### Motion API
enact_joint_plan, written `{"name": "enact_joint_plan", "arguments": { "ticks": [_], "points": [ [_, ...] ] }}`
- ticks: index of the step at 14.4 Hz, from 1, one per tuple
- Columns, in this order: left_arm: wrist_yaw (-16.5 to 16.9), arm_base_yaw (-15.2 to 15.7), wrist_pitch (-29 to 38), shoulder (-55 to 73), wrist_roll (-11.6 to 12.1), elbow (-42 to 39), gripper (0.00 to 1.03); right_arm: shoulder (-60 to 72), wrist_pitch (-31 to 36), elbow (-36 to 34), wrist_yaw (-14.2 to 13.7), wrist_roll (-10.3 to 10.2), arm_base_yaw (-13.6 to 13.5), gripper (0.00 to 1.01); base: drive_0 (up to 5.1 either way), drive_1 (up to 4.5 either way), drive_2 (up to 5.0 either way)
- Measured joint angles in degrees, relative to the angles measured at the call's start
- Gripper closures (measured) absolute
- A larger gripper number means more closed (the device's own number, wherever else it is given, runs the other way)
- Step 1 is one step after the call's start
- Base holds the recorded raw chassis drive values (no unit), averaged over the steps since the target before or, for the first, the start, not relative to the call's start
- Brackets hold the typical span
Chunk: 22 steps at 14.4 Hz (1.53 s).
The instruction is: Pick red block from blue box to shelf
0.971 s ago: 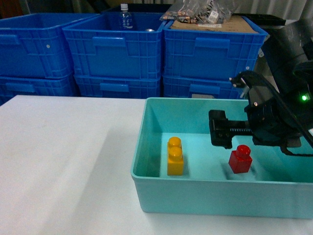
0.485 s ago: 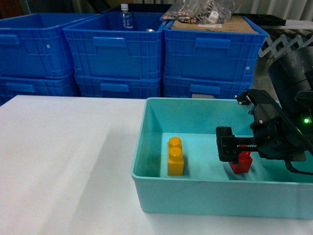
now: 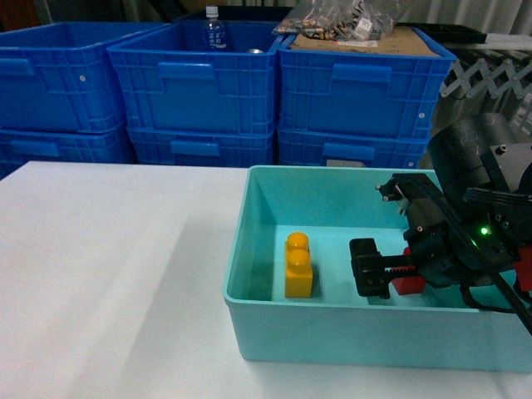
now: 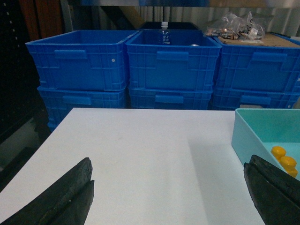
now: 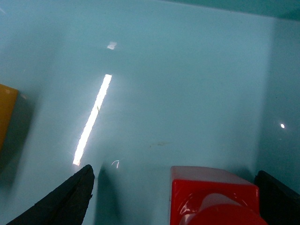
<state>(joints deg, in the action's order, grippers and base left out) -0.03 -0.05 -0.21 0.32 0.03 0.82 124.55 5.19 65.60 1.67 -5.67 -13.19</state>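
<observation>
- Small glossy red plastic block (image 3: 407, 284), cube w/ one round stud, sits on floor of the wide shallow turquoise plastic box (image 3: 349, 333), right half, near the front wall. Mostly hidden behind the arm in head view.
- Right gripper (image 3: 391, 270) is down inside the box, black fingers spread wide. Right wrist cam: red block (image 5: 213, 197) sits between the two fingers, closer to the right one; left fingertip (image 5: 58, 199) well apart from it; can't tell if the right one touches. Not clamped.
- Box walls smooth, sloping, rolled rim; floor glossy (image 5: 154, 79), bright strip reflection across it.
- Taller yellow two-stud brick (image 3: 298, 264) upright in the box, left of the gripper, apart from the red block.
- Box sits on a matte white tabletop (image 3: 108, 274).
- Left gripper (image 4: 168, 197) over the white table, left of the box; dark fingers wide apart, nothing between.
- Behind the table: dark blue ribbed plastic crates w/ handles (image 3: 195, 79), stacked two high, three across. Clear plastic bottle (image 3: 214, 32) w/ white cap and a label stands in the middle top crate; label text too small to read.
- Right top crate holds brown cardboard w/ clear crinkled bags (image 3: 337, 21) on it; contents unclear.
- Green LED (image 3: 483, 232) lit on the right arm.
- No legible brand or writing anywhere.
</observation>
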Motion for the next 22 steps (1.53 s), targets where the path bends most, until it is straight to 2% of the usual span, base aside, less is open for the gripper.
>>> {"name": "enact_joint_plan", "arguments": {
  "ticks": [3,4,6,9,10,12,14,15,17,18,20,22],
  "points": [
    [0.0,0.0,0.0,0.0,0.0,0.0,0.05,1.77,5.6,0.48,-1.03,1.31,-0.39,0.03,0.0,0.0,0.0],
    [0.0,0.0,-0.02,0.0,0.0,0.0,0.05,2.91,7.48,0.66,-2.29,1.7,-0.7,0.11,0.0,0.0,0.0],
    [0.0,0.0,0.0,0.0,0.0,0.0,0.05,3.76,7.26,1.01,-3.15,2.34,-1.11,0.35,0.0,0.0,0.0],
    [-0.02,0.0,-0.02,0.0,0.0,0.0,0.05,3.76,7.61,0.81,-3.21,2.36,-1.44,0.66,0.0,0.0,0.0],
    [0.0,0.0,0.0,0.0,0.0,0.0,0.05,3.76,7.98,0.57,-3.26,2.49,-1.44,0.72,0.0,0.0,0.0],
    [0.0,0.0,0.0,0.0,0.0,0.0,0.05,3.08,7.89,0.2,-3.19,2.47,-1.42,0.72,0.0,0.0,0.0],
    [0.0,0.0,0.0,0.0,0.0,0.0,0.05,-0.04,5.92,-0.68,-1.88,2.49,-1.4,0.73,0.0,0.0,0.0],
    [0.0,0.0,0.0,0.0,0.0,0.0,0.05,-3.28,5.29,-0.79,-0.72,2.56,-1.22,0.73,0.0,0.0,0.0],
    [0.0,0.0,-0.02,0.0,0.0,0.0,0.05,-12.83,3.72,-0.76,3.39,3.48,-0.11,0.73,0.0,0.0,0.0],
    [-0.02,0.0,0.0,0.0,0.0,0.0,0.05,-17.79,3.98,-1.29,4.94,4.35,1.31,0.73,0.0,0.0,0.0],
    [0.0,0.0,0.0,0.0,0.0,0.0,0.05,-25.22,8.41,-4.92,7.26,4.2,4.96,0.73,0.0,0.0,0.0],
    [-0.02,0.0,0.0,0.0,0.0,0.0,0.05,-33.73,15.54,-11.89,5.33,2.89,9.29,0.73,0.0,0.0,0.0]
  ]
}}
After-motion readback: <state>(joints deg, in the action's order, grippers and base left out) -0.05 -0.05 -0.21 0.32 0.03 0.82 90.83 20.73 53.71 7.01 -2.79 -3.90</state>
